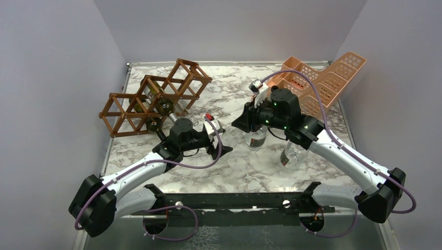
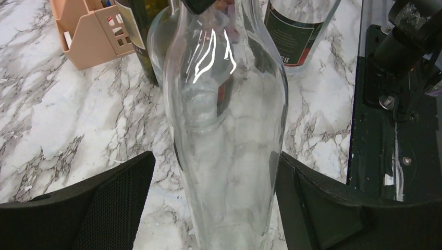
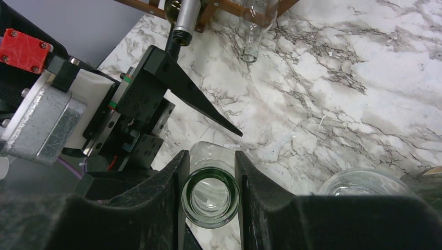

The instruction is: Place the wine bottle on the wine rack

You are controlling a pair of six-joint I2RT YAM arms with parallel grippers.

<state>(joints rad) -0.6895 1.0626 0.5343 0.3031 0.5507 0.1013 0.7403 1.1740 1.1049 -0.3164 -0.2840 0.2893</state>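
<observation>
Wine bottle [image 2: 229, 156]: clear glass, upright, mid-table [image 1: 234, 166], well apart from wine rack [image 1: 155, 83] at back left. Cannot tell whether base rests on the marble or hangs just off it.

Right gripper [image 3: 211, 161] clenched on the neck just under the mouth, a finger tight on each side of the rim in right wrist view. Reads as carrying or steadying the bottle from above.

Left gripper [image 2: 215, 159] spread wide, coming in level, one finger on each side of the lower body. Bottle between the fingers near their tips. Near-side gap plain. Far side looks close to touching, cannot confirm contact.

Step in hand, as judged: handover, right to left, since the rack is on the left arm's side. Not yet a grasp by left.

Next move calls for:
- push left in a little so the pads bracket the full body, not just the tips
- close left firmly, since glass is slick and round
- only then open right and lift it off the neck
- carry to rack, tip bottle to lying, line up with a free cell

Rack already has dark bottles [image 1: 166, 107] in the middle cells. Upper right cells look free from the top view. Second clear bottle [image 1: 292, 153] stands near the right arm, so keep the retreat clear of it.
</observation>
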